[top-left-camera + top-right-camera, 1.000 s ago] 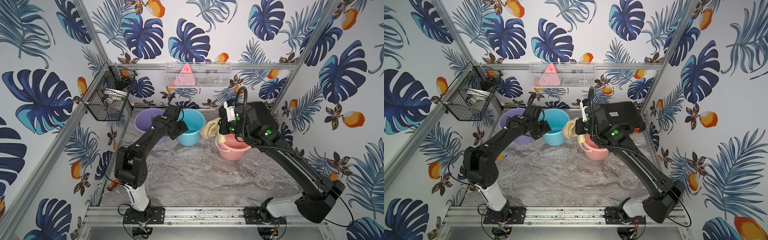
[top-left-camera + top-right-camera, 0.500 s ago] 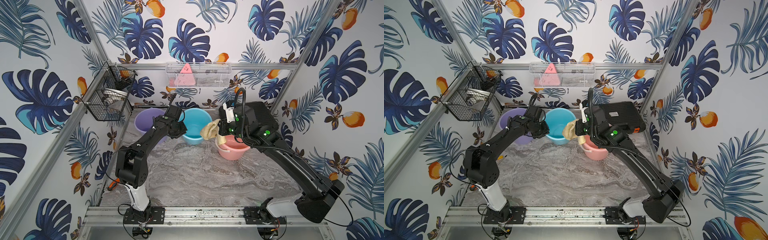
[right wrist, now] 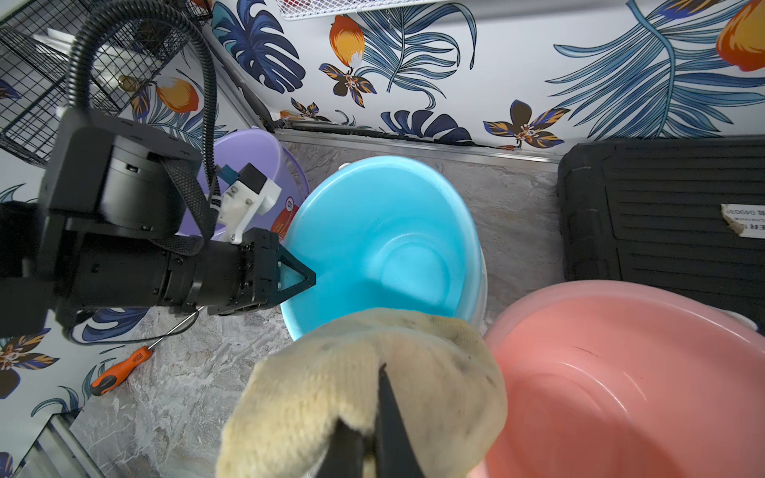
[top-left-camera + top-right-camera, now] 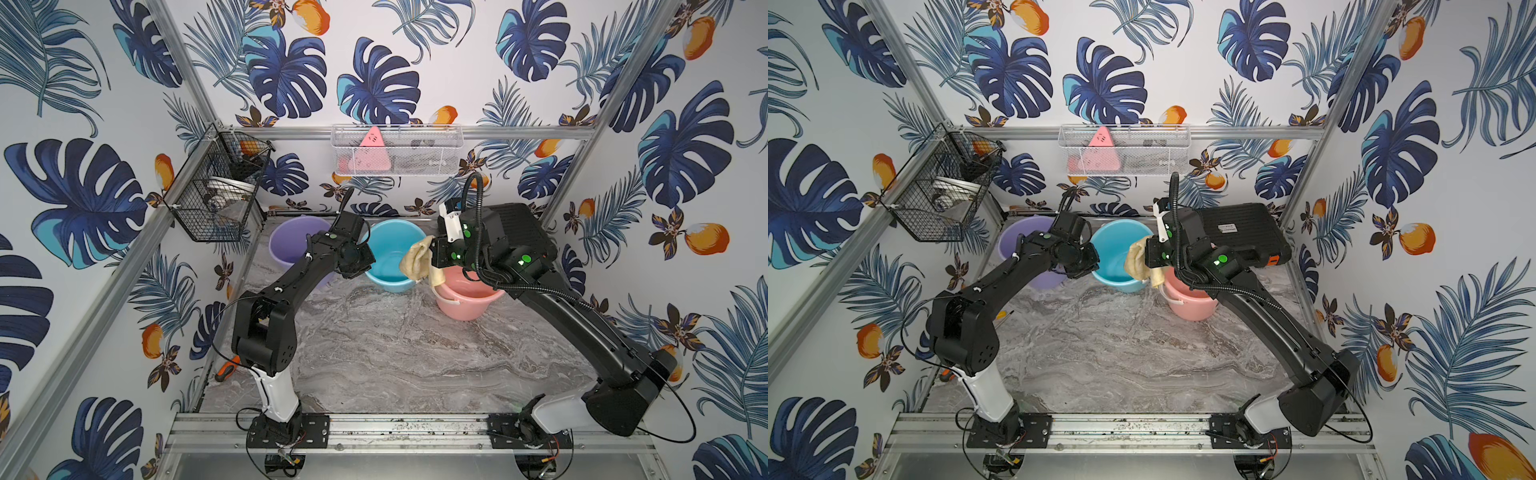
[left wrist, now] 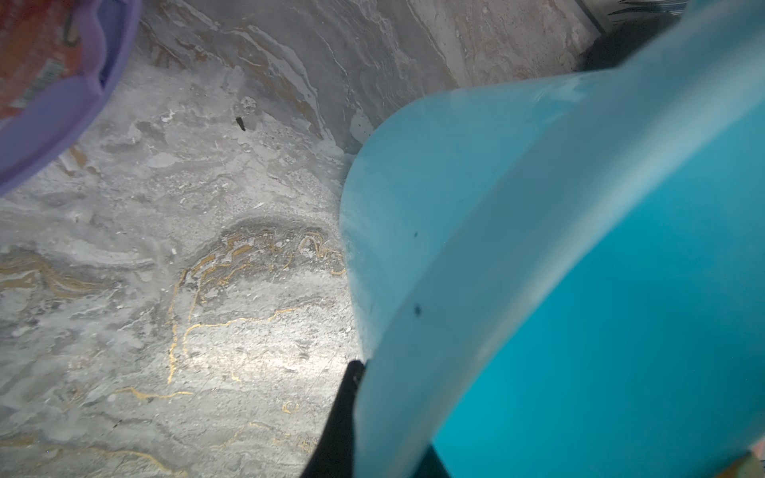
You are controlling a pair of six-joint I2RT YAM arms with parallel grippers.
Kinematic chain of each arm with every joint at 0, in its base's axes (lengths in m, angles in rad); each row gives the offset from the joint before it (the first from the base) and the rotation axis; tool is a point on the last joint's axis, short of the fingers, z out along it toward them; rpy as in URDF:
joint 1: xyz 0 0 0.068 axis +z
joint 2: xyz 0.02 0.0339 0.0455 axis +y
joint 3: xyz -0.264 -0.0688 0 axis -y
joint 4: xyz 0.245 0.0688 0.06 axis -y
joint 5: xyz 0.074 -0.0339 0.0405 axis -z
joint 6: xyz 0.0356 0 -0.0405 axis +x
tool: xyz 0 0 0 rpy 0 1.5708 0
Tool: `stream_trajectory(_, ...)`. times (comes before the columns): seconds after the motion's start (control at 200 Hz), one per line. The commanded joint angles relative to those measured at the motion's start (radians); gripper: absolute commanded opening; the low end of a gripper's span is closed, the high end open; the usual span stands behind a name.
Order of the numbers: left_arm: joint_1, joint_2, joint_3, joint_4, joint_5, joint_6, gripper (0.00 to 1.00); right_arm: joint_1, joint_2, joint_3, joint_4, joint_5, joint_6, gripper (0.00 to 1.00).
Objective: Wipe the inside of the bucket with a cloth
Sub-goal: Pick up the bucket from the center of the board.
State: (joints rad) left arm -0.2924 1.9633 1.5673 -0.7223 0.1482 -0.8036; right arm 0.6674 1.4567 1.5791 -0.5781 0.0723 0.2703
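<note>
Cloth [image 4: 417, 261] bunched in the right claw [image 3: 368, 414], off the surface [image 4: 395, 353].
Right claw is clamped on the cloth, which hangs over the gap between the blue bucket [image 4: 388, 249] and the pink bucket [image 4: 467, 305]. Left claw [image 3: 300, 278] is closed on the blue bucket's rim, on the side away from the cloth.

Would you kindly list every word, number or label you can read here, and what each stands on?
"04903" (uncertain; upside down, torn): white label on the black case.
Red sticker on the purple bucket: print too small to read.
Pink triangle in the white wire basket: marks too small to read.
</note>
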Motion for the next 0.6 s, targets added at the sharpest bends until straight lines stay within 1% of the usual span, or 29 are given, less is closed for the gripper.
stream_trajectory(0.0, 0.001, -0.020, -0.024, -0.006, -0.027, 0.044, 0.00, 0.005, 0.027, 0.027, 0.023, -0.038, -0.006, 0.00)
stream_trajectory(0.1, 0.001, -0.049, -0.046, -0.014, -0.044, 0.079, 0.00, 0.025, 0.059, 0.056, 0.007, -0.026, -0.024, 0.00)
stream_trajectory(0.185, 0.001, -0.092, -0.070, -0.026, -0.092, 0.113, 0.00, 0.055, 0.090, 0.078, 0.000, 0.013, -0.034, 0.00)
stream_trajectory(0.315, 0.000, -0.196, -0.176, 0.039, -0.142, 0.139, 0.00, 0.123, 0.156, 0.148, -0.026, 0.098, -0.078, 0.00)
stream_trajectory(0.475, 0.000, -0.277, -0.256, 0.086, -0.147, 0.160, 0.00, 0.182, 0.261, 0.236, -0.069, 0.186, -0.100, 0.00)
stream_trajectory(0.595, -0.004, -0.315, -0.323, 0.126, -0.137, 0.170, 0.00, 0.190, 0.321, 0.241, -0.070, 0.216, -0.101, 0.00)
